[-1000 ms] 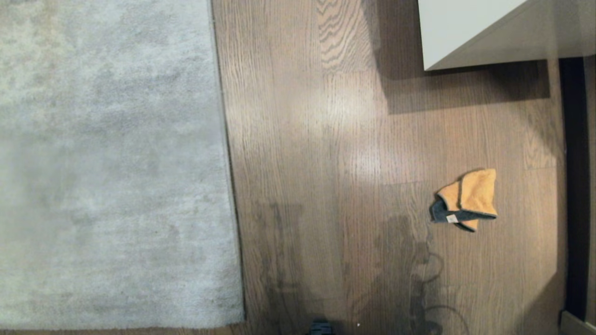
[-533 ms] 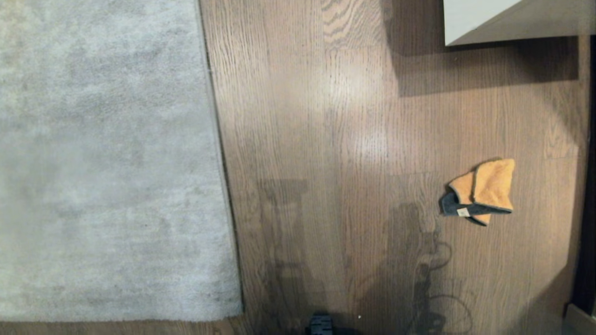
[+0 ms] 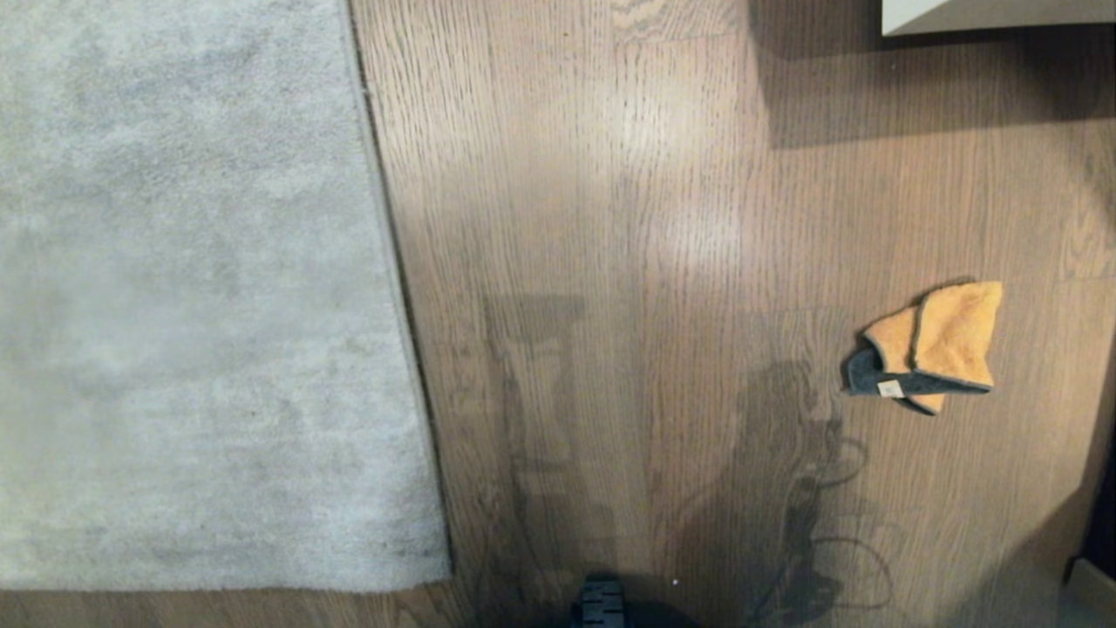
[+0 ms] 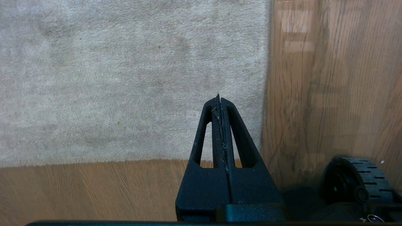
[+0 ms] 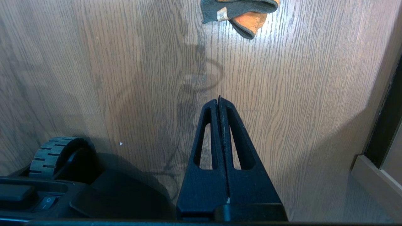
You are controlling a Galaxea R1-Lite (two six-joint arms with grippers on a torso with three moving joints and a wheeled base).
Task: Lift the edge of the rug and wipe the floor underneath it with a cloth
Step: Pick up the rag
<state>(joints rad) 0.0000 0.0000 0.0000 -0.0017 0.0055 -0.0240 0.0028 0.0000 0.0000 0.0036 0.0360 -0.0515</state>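
Note:
A pale grey rug lies flat on the left, and its rug edge (image 3: 397, 288) runs up the brown plank floor (image 3: 628, 262). The orange-tan cloth (image 3: 937, 344) with a grey part lies crumpled on the floor at the right, apart from the rug. Neither arm shows in the head view. In the left wrist view my left gripper (image 4: 219, 98) is shut and empty, hanging above the rug's near corner (image 4: 260, 147). My right gripper (image 5: 219, 99) is shut and empty above bare floor, with the cloth (image 5: 241, 14) lying well beyond its tips.
A white cabinet corner (image 3: 994, 13) stands at the far right. A dark gap and a pale skirting piece (image 3: 1090, 580) line the right side. My base's wheels (image 4: 358, 179) (image 5: 51, 155) sit close below the grippers.
The whole head view has shifted: rug, cloth and cabinet appear larger and spread outward, so the camera has sunk nearer the floor. Nothing on the floor has moved.

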